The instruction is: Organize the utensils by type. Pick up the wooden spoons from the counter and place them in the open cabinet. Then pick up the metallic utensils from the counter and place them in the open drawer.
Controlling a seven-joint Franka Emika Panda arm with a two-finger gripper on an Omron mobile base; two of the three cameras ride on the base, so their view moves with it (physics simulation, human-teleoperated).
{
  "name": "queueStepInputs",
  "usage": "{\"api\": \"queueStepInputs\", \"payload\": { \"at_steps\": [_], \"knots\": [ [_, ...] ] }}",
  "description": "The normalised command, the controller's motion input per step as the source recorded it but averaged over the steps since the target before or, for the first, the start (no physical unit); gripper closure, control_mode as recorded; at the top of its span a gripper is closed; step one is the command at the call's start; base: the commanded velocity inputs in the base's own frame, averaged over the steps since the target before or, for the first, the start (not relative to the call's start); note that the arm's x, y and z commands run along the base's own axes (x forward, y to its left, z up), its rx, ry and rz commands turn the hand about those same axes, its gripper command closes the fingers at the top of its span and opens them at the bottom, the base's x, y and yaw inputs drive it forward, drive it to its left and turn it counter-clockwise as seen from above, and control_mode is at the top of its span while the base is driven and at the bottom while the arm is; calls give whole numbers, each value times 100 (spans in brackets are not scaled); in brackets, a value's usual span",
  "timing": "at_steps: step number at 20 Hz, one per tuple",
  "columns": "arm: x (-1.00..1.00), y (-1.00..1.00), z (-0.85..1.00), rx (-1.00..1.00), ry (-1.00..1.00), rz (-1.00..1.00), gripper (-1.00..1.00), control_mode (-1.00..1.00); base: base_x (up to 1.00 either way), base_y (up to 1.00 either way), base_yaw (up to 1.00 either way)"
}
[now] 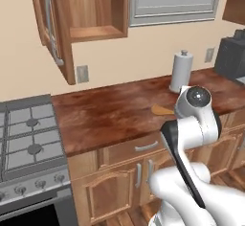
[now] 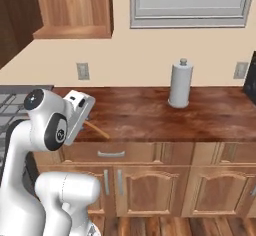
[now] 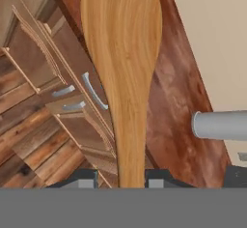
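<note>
Our tool is clamped on the handle of the wooden spoon, holding it above the dark worktop. The cabinet on the wall stands open.

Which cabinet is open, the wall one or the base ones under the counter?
The wall cabinet at upper left: its door is swung out, showing a bare wood shelf. The base cabinet doors sit flush shut.
</note>
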Motion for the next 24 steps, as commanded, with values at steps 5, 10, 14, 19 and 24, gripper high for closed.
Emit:
{"api": "queueStepInputs", "payload": {
  "at_steps": [5, 10, 14, 19, 24],
  "knots": [
    [0, 0, 0, 0, 0, 0, 100, 100, 23, -28, 25],
    [0, 0, 0, 0, 0, 0, 100, 100, 52, -27, 31],
    [0, 0, 0, 0, 0, 0, 100, 100, 52, -24, 34],
    [0, 0, 0, 0, 0, 0, 100, 100, 48, -13, 27],
    [0, 0, 0, 0, 0, 0, 100, 100, 51, -13, 24]
  ]
}}
